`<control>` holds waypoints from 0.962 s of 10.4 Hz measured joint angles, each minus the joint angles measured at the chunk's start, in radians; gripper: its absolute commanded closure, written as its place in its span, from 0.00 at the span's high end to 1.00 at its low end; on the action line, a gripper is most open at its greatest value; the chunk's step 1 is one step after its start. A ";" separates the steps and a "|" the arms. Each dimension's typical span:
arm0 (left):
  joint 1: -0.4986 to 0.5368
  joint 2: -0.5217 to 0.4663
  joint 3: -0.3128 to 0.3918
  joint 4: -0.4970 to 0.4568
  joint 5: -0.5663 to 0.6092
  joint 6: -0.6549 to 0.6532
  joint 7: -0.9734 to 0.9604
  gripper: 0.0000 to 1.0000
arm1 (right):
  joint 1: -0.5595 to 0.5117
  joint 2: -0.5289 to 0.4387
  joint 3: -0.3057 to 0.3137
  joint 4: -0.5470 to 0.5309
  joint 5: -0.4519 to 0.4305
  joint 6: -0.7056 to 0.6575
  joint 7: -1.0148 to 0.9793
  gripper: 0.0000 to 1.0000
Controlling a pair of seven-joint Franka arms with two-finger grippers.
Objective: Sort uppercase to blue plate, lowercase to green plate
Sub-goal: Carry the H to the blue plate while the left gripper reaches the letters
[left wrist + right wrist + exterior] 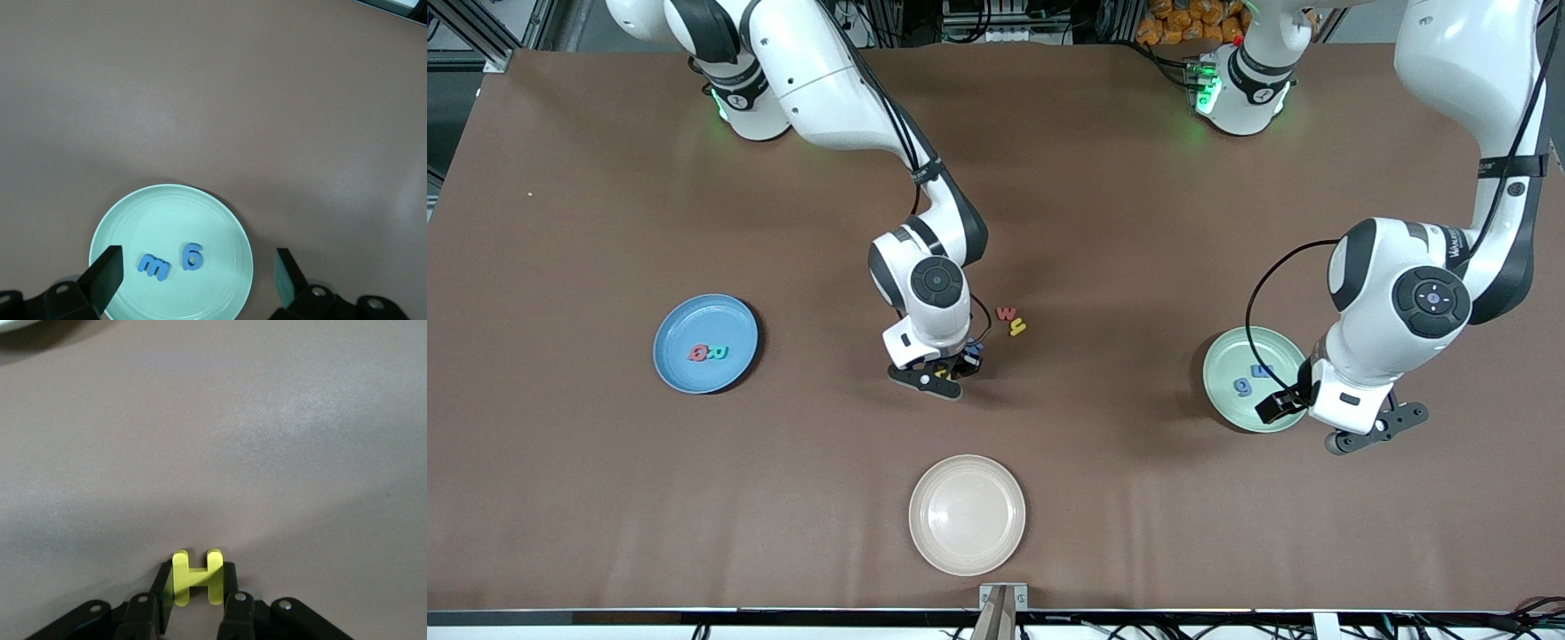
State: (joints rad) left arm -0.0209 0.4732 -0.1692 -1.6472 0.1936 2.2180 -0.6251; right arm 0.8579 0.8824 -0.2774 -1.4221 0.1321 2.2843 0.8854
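The blue plate (pixel 705 343) lies toward the right arm's end and holds the red Q (pixel 696 354) and the green R (pixel 718 353). My right gripper (pixel 945 373) is low over the table's middle, shut on the yellow H (pixel 197 578). The red w (pixel 1007 313) and the yellow y (pixel 1016 328) lie on the table beside it. The green plate (pixel 1254 378) holds the blue g (pixel 192 256) and the blue m (pixel 153 267). My left gripper (pixel 197 280) hangs open and empty over that plate's edge. The blue W is hidden.
A cream plate (pixel 967 514) lies near the table's front edge, nearer to the front camera than my right gripper. The brown table (pixel 605 498) is bare between the plates except around my right gripper.
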 measured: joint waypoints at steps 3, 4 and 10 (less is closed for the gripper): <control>0.001 0.000 0.001 0.000 0.000 0.000 0.000 1.00 | -0.021 -0.003 -0.010 0.033 0.000 -0.094 -0.144 0.09; 0.001 0.000 0.001 0.001 0.000 -0.001 0.000 1.00 | -0.034 -0.008 -0.013 0.043 0.000 -0.135 -0.198 0.09; -0.007 -0.053 -0.085 0.009 0.000 -0.101 -0.058 1.00 | -0.090 -0.124 -0.110 -0.013 0.000 -0.291 -0.540 0.07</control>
State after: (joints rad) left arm -0.0278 0.4201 -0.2538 -1.6379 0.1936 2.1172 -0.6830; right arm 0.7680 0.7582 -0.3873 -1.4350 0.1317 1.9930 0.3457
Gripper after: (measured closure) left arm 0.000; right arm 0.670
